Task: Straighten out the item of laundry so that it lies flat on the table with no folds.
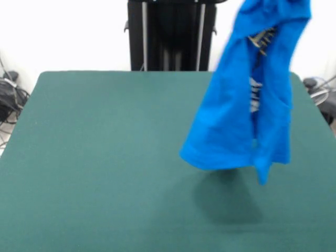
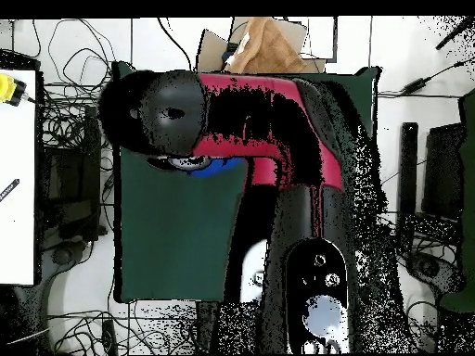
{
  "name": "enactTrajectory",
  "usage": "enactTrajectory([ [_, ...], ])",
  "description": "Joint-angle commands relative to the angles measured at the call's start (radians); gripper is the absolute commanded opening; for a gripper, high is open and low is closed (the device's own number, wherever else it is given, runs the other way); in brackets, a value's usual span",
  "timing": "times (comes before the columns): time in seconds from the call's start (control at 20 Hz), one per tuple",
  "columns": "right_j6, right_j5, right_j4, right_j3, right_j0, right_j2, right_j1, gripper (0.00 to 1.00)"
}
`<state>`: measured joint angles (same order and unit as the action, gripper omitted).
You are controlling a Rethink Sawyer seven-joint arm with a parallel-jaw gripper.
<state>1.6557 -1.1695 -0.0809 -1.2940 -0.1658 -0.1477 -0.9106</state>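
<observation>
Green table (image 1: 105, 157) bare, shirt (image 1: 241, 105) airborne, upper right of front view.
Shirt hung bunched and folded, clear of the felt; gripper closed on it. Flattening hadn't started.

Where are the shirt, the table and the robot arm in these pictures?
shirt (image 1: 231, 121), front view, on its hanging blue body.
table (image 1: 100, 157), front view, on bare green cloth.
arm (image 2: 269, 116), overhead view, on its red link.
</observation>
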Motion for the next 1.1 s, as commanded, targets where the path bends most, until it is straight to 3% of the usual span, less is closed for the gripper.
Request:
enactTrajectory([
  [0.05,0.183,-0.241,0.036,0.101,0.069,-0.055,0.070,0.00],
  [0.35,0.235,-0.219,0.051,0.099,0.126,-0.019,0.054,0.00],
  [0.85,0.350,-0.424,0.044,0.391,0.212,-0.008,0.177,0.00],
  [0.95,0.356,-0.378,0.061,0.350,0.217,0.007,0.162,0.00],
  [1.1,0.297,-0.173,0.104,0.150,0.192,0.019,0.117,0.00],
])
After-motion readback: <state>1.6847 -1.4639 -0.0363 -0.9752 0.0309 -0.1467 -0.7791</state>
